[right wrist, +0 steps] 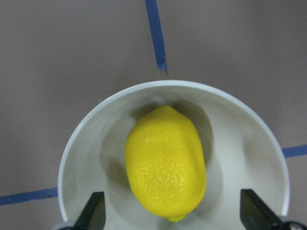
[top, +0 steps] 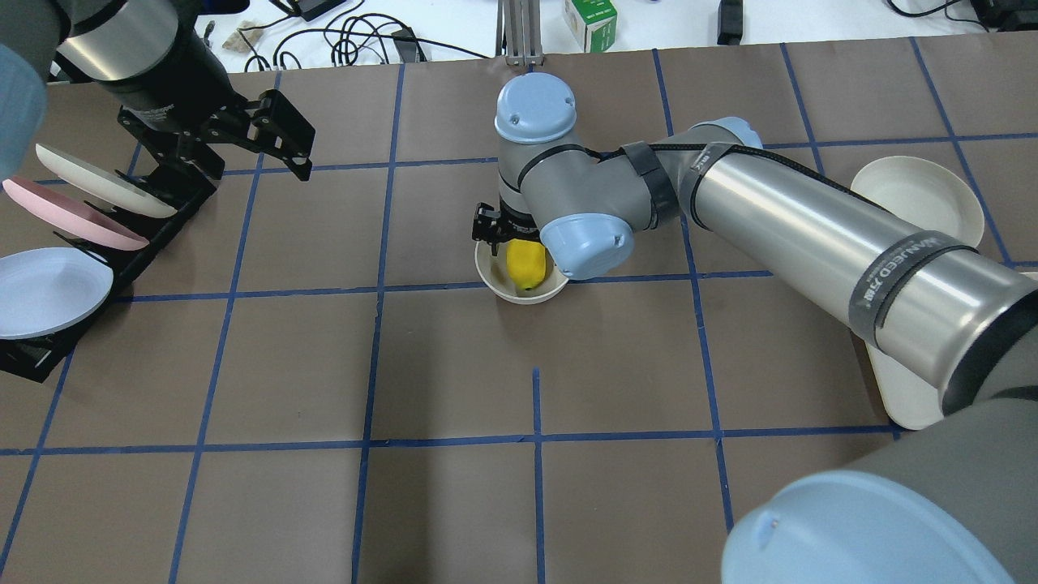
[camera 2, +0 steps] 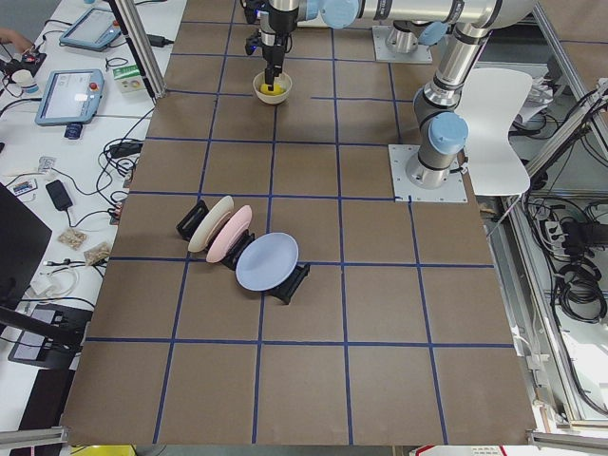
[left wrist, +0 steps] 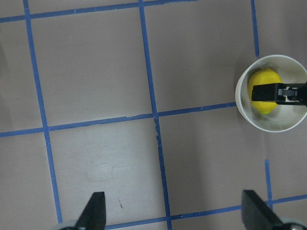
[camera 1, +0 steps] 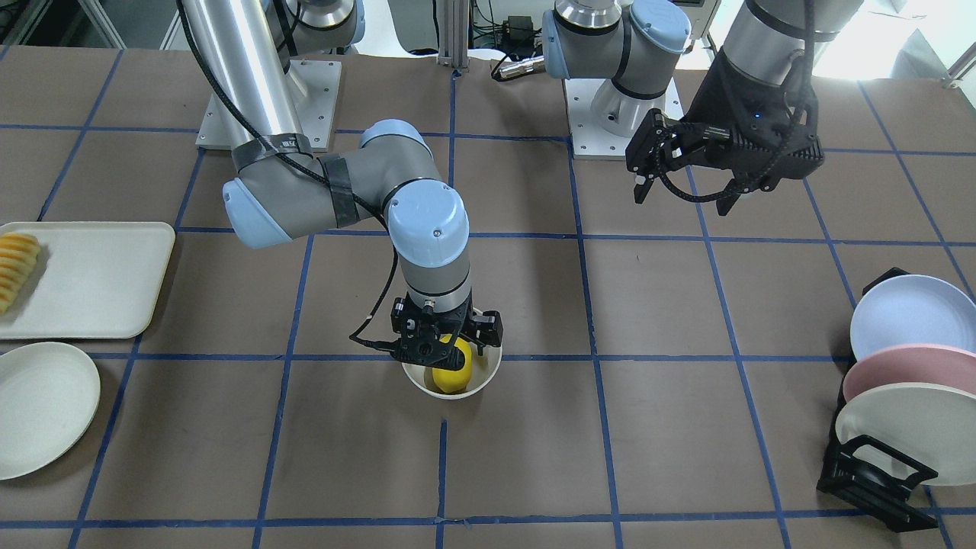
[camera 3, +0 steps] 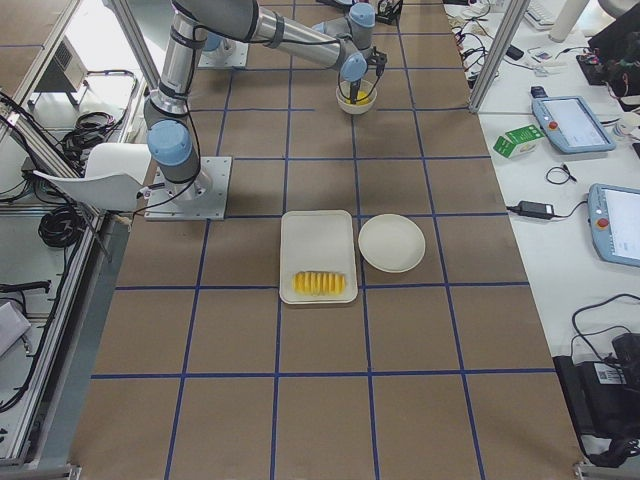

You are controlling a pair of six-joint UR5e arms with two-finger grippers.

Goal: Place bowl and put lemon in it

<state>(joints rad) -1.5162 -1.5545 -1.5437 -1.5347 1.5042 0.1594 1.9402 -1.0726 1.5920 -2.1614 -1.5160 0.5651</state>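
Already in the bowl (camera 1: pixel 486 379): the lemon (camera 1: pixel 451 374) lies loose under a wide-spread right gripper (camera 1: pixel 448 354)

Much of what you want to check is covered. From overhead, the right arm's blue-capped wrist joint (top: pixel 588 243) hides part of the bowl and nearly all of the right gripper; only a black corner of it shows. From the front camera, the gripper's body sits across the top of the lemon and the bowl's back rim. The left wrist camera shows one black finger as a bar across the lemon. The right wrist camera cuts off the bowl's near rim at the bottom of the frame and gives you only the fingertips (right wrist: pixel 95 211). In both side cameras the bowl is too small to judge.

Go by the right wrist camera. The lemon lies on its side on the bowl's floor, centred between the two fingers, with bare bowl wall showing on either side of it. The jaws stand spread wide and grip nothing.

The left gripper (camera 1: pixel 684 200) hangs raised above the table (camera 1: pixel 656 305), well apart from the bowl, its jaws wide apart and empty. The black plate rack (camera 1: pixel 869 480) also stands well apart from the bowl.
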